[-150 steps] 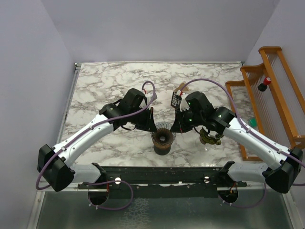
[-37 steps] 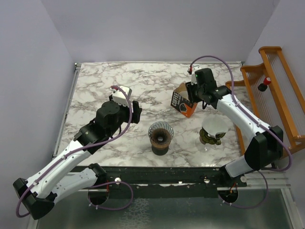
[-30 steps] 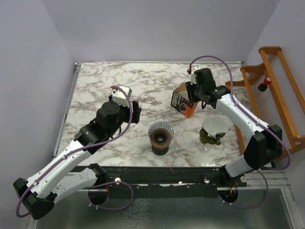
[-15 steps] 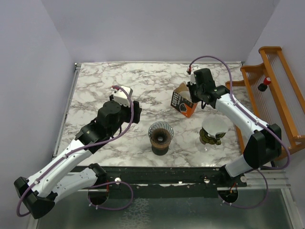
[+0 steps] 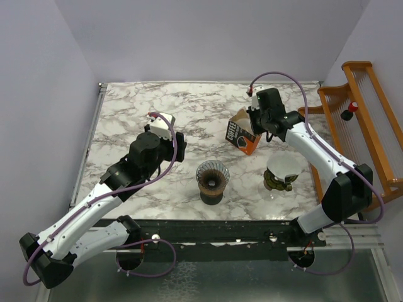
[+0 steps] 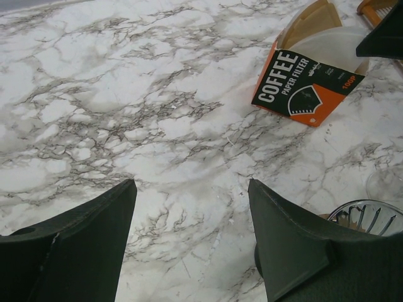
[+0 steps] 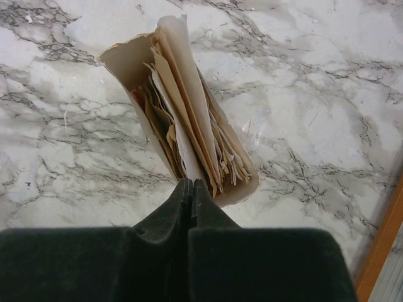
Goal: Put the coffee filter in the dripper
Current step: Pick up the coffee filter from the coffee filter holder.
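The brown-and-orange "COFFEE" carton (image 5: 239, 134) (image 6: 306, 87) lies on the marble with its open mouth (image 7: 119, 56) toward my right gripper (image 5: 255, 124) (image 7: 191, 183). A stack of paper filters (image 7: 201, 126) stands in the carton. My right gripper is shut on the lower edge of one whitish coffee filter (image 7: 184, 148) in that stack. The dripper (image 5: 213, 178) (image 6: 370, 218), ribbed glass on a brown base, stands near the front middle. My left gripper (image 5: 177, 146) (image 6: 191, 186) hangs open above bare marble, left of the dripper, holding nothing.
A white cone on a dark olive stand (image 5: 281, 168) sits right of the dripper, below my right arm. A wooden rack (image 5: 360, 119) lines the table's right edge. White walls close the back and the left side.
My right gripper's jaws have shut at the carton's mouth onto a filter's edge. The left arm has drifted slightly up and right, now open.
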`<action>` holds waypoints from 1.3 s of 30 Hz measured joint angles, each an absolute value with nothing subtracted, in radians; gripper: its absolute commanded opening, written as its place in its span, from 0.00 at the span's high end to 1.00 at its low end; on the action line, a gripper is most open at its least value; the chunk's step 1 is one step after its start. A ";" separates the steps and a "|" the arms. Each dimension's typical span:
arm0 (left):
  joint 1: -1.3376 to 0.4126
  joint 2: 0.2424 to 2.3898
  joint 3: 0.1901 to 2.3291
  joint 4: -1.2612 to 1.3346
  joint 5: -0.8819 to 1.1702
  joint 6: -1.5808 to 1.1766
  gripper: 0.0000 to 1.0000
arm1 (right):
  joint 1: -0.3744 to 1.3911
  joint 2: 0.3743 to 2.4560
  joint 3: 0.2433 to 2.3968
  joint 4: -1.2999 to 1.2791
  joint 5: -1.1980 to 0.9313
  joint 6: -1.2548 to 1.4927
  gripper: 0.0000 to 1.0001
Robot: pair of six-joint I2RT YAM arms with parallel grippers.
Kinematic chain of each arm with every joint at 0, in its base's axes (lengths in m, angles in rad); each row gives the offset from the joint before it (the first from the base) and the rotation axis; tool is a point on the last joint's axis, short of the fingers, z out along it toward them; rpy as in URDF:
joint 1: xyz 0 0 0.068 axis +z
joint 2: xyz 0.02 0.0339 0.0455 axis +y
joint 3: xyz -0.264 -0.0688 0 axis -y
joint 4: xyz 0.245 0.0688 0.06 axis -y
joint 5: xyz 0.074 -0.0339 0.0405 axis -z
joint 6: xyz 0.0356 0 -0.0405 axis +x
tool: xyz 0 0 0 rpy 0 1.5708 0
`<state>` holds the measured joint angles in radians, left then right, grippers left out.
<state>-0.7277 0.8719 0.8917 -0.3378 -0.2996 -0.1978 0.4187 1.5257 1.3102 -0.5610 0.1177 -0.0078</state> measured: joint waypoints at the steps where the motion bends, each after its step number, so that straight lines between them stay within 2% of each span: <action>1: -0.728 0.872 0.892 -0.338 -0.300 -0.198 0.27 | 0.419 1.525 1.317 -0.566 0.115 -0.007 0.99; 7: -0.726 0.872 0.892 -0.338 -0.299 -0.198 0.27 | 0.419 1.512 1.339 -0.580 0.104 -0.008 0.99; 12: -0.724 0.872 0.892 -0.338 -0.299 -0.198 0.27 | 0.419 1.496 1.340 -0.582 0.102 -0.006 0.90; 26: -0.721 0.871 0.892 -0.338 -0.299 -0.198 0.27 | 0.419 1.496 1.340 -0.592 0.103 0.023 0.82; 39: -0.719 0.871 0.892 -0.338 -0.298 -0.198 0.27 | 0.419 1.496 1.340 -0.604 0.103 0.036 0.82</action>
<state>-0.7189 0.8715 0.8917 -0.3378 -0.2981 -0.1978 0.4187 1.4960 1.3399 -0.6041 0.1028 0.0364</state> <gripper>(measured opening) 0.733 0.179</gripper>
